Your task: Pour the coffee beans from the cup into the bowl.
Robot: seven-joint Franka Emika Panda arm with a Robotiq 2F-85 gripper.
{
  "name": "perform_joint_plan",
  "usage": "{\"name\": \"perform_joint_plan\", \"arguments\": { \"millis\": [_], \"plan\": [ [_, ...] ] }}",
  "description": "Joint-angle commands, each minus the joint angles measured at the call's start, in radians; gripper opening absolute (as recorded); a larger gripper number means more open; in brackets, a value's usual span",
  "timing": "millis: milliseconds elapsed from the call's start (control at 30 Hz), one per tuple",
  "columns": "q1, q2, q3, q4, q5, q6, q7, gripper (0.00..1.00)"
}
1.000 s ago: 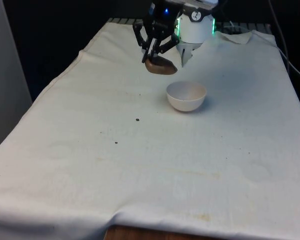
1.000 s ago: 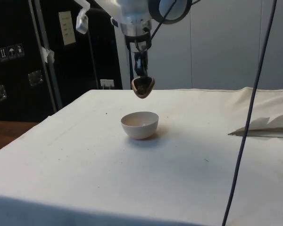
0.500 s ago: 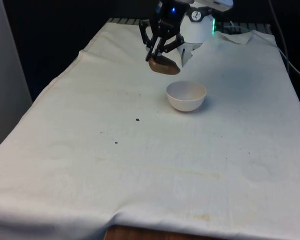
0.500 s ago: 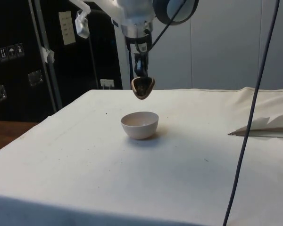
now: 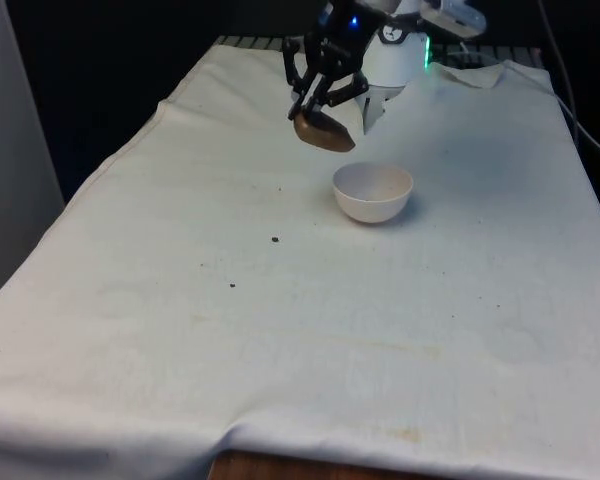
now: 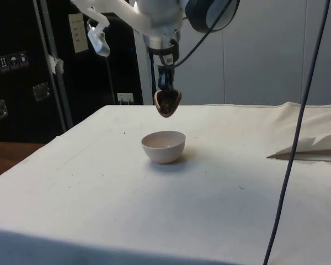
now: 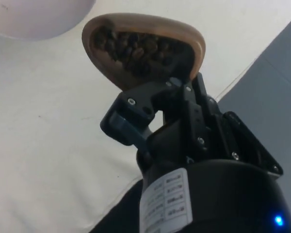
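Shifted toward the front view's right, jaws clamp the cup (image 5: 323, 131) rim — beside the bowl (image 5: 373, 192).

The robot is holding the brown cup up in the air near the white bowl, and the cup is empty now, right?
Not quite. The gripper does hold the brown cup in the air near the white bowl, but the cup is not empty: the wrist view shows the coffee beans inside it.
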Motion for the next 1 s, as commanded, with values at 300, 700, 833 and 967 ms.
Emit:
{"name": "perform_joint_plan", "arguments": {
  "millis": [300,700,833,967],
  "plan": [
    [0.005,-0.007,0.025,0.001,-0.092,-0.050,0.101,0.00],
    [0.004,-0.017,0.075,-0.005,-0.120,-0.109,0.171,0.00],
    [0.004,-0.018,0.088,-0.004,-0.132,-0.126,0.191,0.00],
    [0.004,-0.015,0.107,-0.001,-0.163,-0.158,0.232,0.00]
  ]
}}
